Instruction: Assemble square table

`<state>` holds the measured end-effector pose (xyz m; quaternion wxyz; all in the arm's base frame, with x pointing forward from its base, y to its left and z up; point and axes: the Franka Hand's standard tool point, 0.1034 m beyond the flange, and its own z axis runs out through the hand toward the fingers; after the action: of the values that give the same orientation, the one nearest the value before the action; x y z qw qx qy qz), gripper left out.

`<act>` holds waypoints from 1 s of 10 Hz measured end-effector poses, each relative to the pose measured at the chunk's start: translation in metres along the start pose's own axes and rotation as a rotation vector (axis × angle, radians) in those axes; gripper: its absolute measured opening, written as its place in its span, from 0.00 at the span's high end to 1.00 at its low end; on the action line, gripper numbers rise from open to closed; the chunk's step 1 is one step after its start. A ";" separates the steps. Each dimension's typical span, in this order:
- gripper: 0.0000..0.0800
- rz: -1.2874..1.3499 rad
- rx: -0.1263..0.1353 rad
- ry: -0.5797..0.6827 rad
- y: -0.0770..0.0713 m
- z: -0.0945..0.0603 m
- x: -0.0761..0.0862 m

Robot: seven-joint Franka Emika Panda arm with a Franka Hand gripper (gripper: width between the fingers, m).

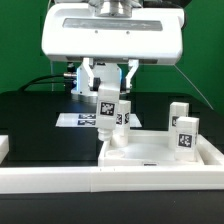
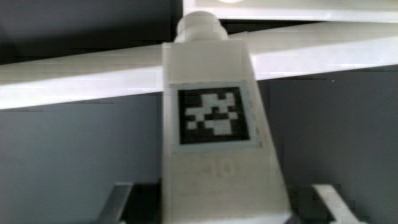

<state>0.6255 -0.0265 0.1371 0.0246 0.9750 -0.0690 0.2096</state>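
My gripper is shut on a white table leg with a black-and-white tag, holding it slightly tilted. The leg's lower end is at the near left corner of the white square tabletop. In the wrist view the leg runs away from the gripper, with one of the fingers on each side of it and its far tip over a white rim. A second leg stands right beside the held one. Two more legs stand on the slab at the exterior view's right.
A long white border rail lies along the front of the black table. The marker board lies flat behind the gripper. A small white block sits at the exterior view's left edge.
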 end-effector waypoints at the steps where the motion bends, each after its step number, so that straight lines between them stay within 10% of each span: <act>1: 0.64 0.000 0.000 -0.001 0.000 0.000 0.000; 10: 0.64 0.018 0.029 0.051 -0.003 0.005 -0.009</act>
<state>0.6197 -0.0231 0.1287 0.0105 0.9689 -0.0743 0.2357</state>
